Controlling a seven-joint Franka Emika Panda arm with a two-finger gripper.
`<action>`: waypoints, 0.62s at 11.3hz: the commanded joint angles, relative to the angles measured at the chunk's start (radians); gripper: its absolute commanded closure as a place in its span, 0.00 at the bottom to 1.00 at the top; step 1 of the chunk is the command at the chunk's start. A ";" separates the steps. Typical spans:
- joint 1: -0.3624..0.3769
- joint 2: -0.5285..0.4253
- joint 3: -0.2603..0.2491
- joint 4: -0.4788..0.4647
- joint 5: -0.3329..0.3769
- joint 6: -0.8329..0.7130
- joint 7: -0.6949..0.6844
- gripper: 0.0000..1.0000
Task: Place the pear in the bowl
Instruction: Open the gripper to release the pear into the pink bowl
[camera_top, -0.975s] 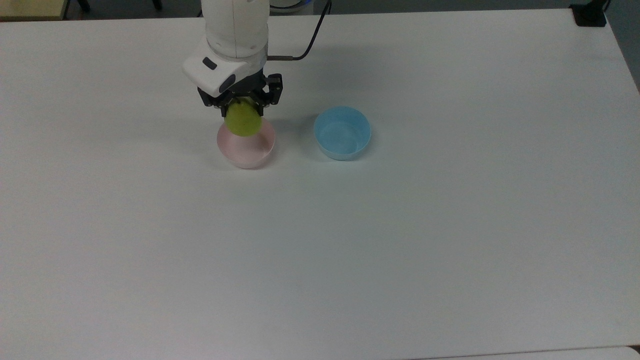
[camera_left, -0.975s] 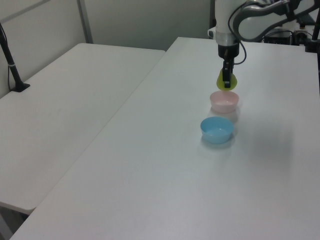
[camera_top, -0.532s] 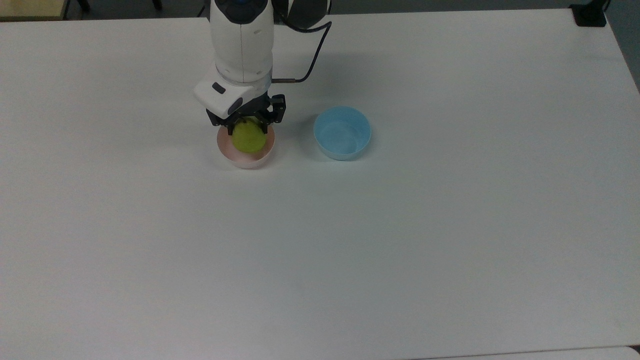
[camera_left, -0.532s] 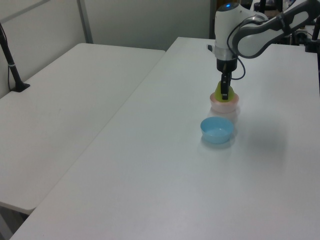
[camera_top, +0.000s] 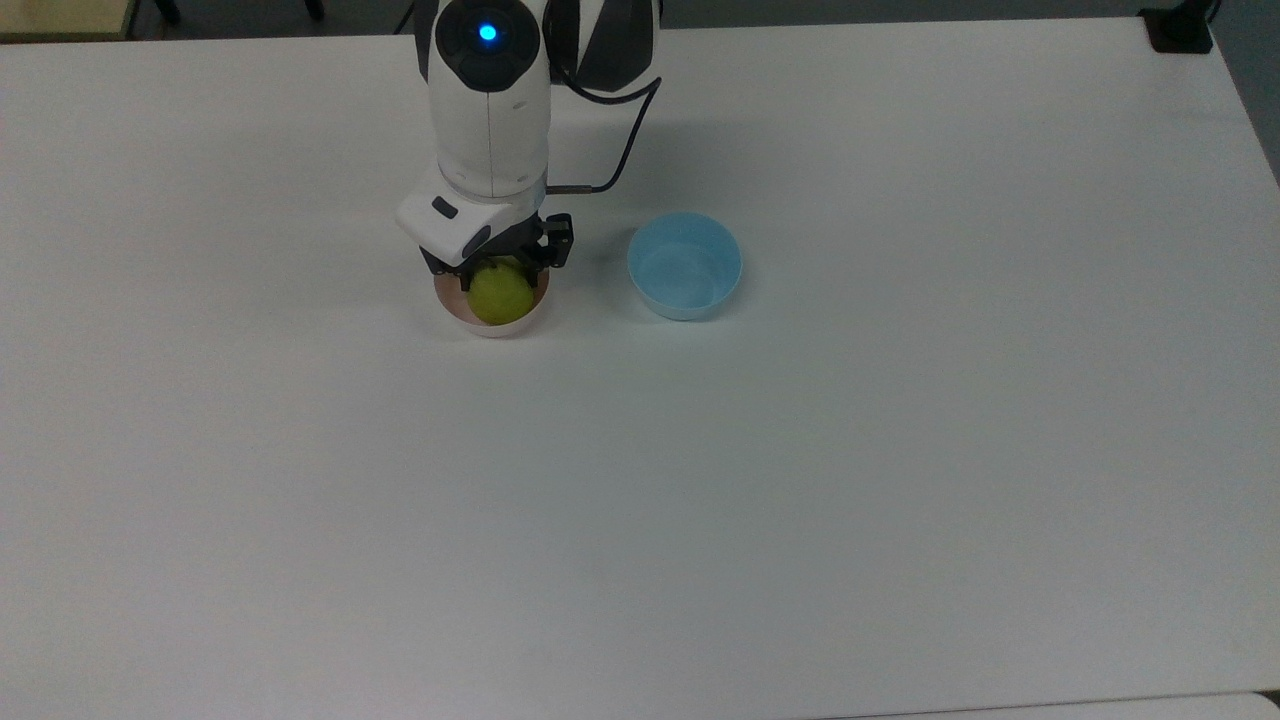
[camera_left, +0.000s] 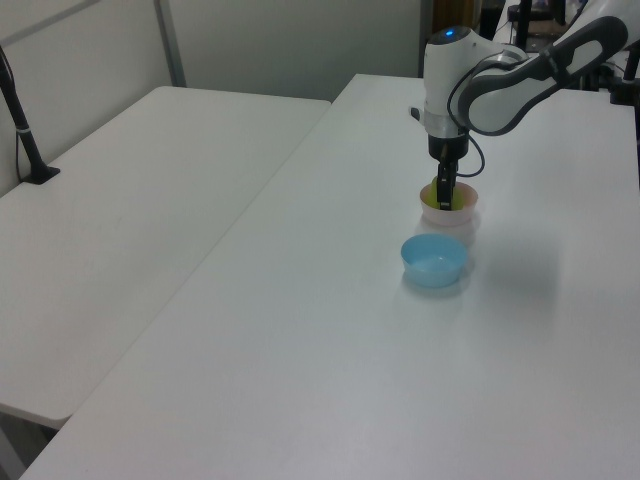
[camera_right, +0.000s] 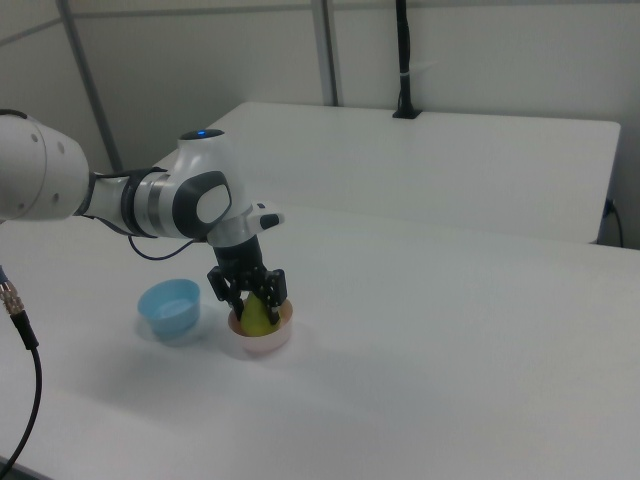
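Observation:
The yellow-green pear (camera_top: 498, 296) sits low inside the pale pink bowl (camera_top: 503, 329), at the table's far side in the top view. My gripper (camera_top: 497, 276) comes straight down over the bowl and is shut on the pear, one dark finger on each side. In the right view, the pear (camera_right: 258, 317) stands upright in the bowl (camera_right: 264, 345) between the gripper's (camera_right: 255, 300) fingers. In the left view, the gripper (camera_left: 441, 196) reaches into the bowl (camera_left: 450, 216) and covers most of the pear (camera_left: 432, 201).
A light blue bowl (camera_top: 685, 266) of the same size stands empty just to the top view's right of the pink one. The white table (camera_top: 640, 500) spreads wide toward the near side. A second white table (camera_left: 120, 230) adjoins it on the left view's left.
My gripper has come down with the pear, from above the pink bowl's rim to inside the bowl. Both bowls have stayed in place.

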 joint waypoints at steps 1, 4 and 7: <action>0.008 -0.022 -0.009 -0.011 0.012 0.006 0.015 0.05; 0.008 -0.077 -0.008 0.017 0.012 -0.078 0.023 0.00; 0.008 -0.132 -0.008 0.153 0.015 -0.270 0.024 0.00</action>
